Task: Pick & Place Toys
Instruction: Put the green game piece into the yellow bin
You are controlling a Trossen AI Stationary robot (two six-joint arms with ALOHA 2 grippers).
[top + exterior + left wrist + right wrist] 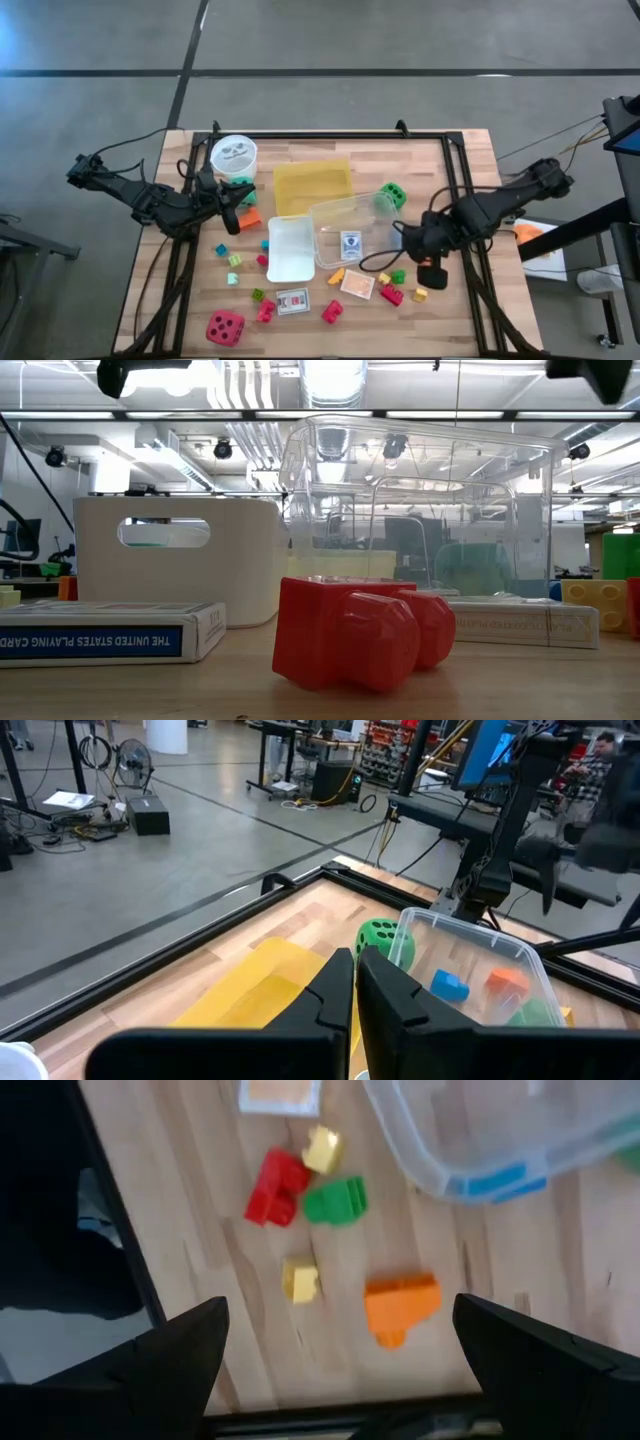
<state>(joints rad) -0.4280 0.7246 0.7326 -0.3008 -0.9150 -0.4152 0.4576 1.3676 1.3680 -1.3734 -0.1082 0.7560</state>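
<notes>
Many toys: loose blocks scattered over lower half of the high view, below the clear plastic box (pixel 350 228); none gripped.
Nearest target: orange block (pixel 402 1306) right under the right gripper (pixel 335 1370), between its two fingers; yellow block (pixel 300 1279), green block (pixel 335 1200) and red block (pixel 274 1186) just beyond.
Right gripper: jaws released, spread wide, hovering over table lower right in high view.
Left gripper (pixel 355 990): jaws clenched, nothing in them, parked upper left near white round cup (pixel 233 154).
Dice: green die (pixel 392 194) touching box's right end; red die (pixel 225 327) bottom left.
Step advice (judgement): centre on orange block, descend straight, keep fingers clear of yellow block, close only at table level.
</notes>
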